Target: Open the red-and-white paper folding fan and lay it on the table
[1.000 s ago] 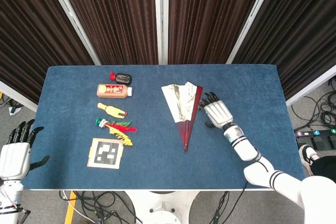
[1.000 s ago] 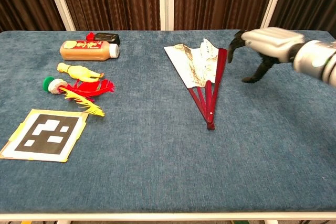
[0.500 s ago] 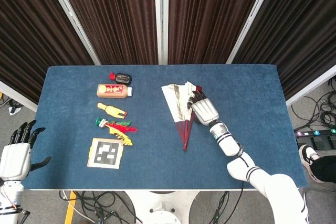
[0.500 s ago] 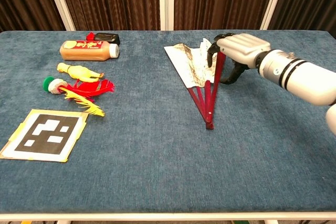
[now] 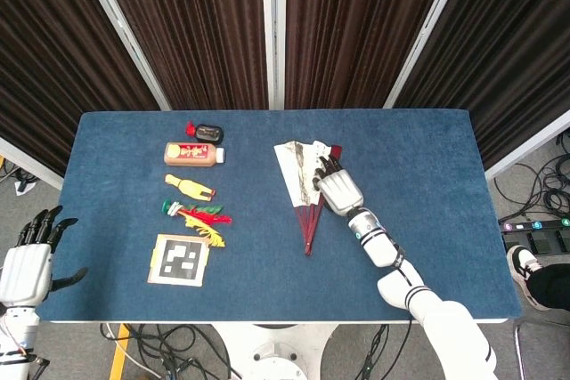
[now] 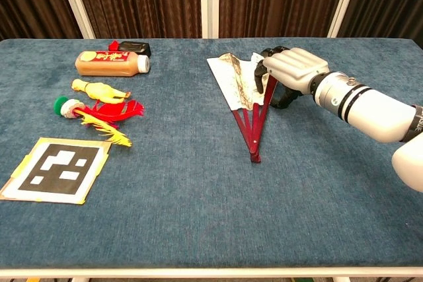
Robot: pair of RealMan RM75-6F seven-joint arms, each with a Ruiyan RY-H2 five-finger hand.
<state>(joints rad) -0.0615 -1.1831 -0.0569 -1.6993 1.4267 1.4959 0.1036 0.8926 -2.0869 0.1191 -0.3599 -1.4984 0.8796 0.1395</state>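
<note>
The red-and-white paper fan [image 5: 298, 175] [image 6: 234, 80] lies partly spread on the blue table [image 5: 427, 175] [image 6: 198, 216], right of centre. Its paper points to the far side and its red ribs meet at a pivot nearer me. My right hand [image 5: 338, 191] [image 6: 291, 70] sits on the fan's right edge. Its fingers curl over the outer red rib and the thumb is on the rib's other side, so it grips that rib. My left hand [image 5: 22, 269] hangs off the table's near left corner with fingers apart, holding nothing; the chest view does not show it.
Down the table's left side lie an orange bottle [image 5: 191, 154] [image 6: 111, 63], a small black object [image 5: 209, 133] [image 6: 135, 48], a yellow toy [image 5: 189, 187] [image 6: 98, 89], a red-and-green feathered toy [image 5: 198, 214] [image 6: 99, 110] and a black-and-white marker card [image 5: 180, 260] [image 6: 59, 170].
My right hand moved left from beside the fan onto its right rib and closed over it. The rib and pivot have shifted slightly left. The left hand has barely moved.
</note>
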